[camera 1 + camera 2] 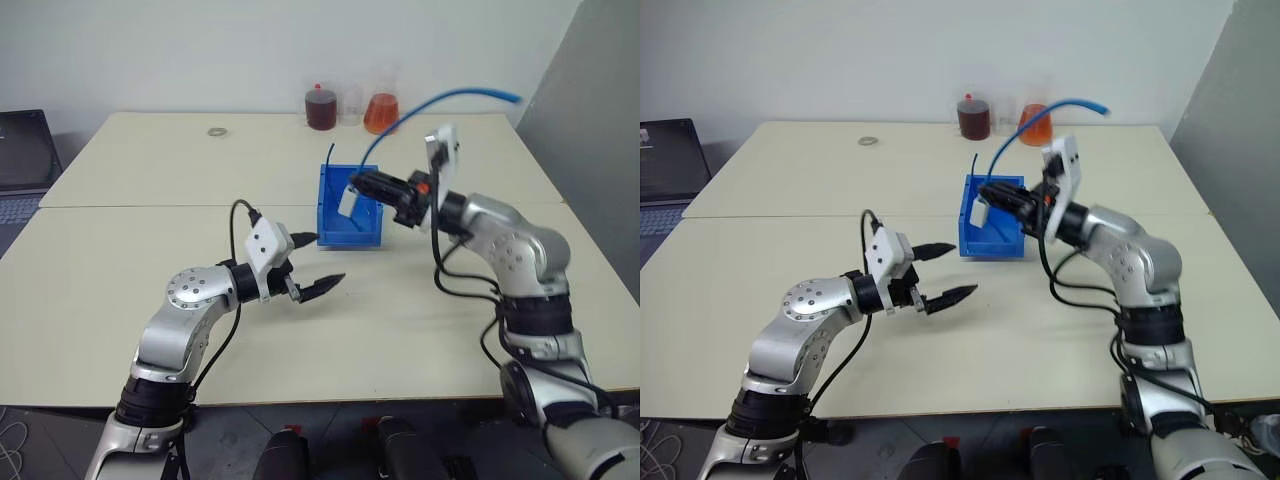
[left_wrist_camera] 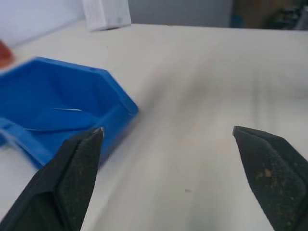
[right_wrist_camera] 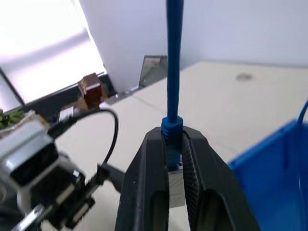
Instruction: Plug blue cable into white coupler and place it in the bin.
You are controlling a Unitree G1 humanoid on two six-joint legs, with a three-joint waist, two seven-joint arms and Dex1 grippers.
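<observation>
Pale worktop (image 1: 150, 330) carries the bin (image 1: 337, 224) near its middle. Right gripper (image 1: 360, 186), jaws clamped on the cable's plug just above the white coupler (image 1: 348, 201), hangs over the bin; the blue cable (image 1: 455, 95) rises from the coupler. Left gripper (image 1: 312, 263) hovers near the bin, jaws wide apart.

Light-blue cable (image 1: 455, 96) arching up, its plug seated in the small white coupler (image 1: 348, 201). Held just above the open-topped bright-blue bin (image 1: 335, 225) on the table.
</observation>
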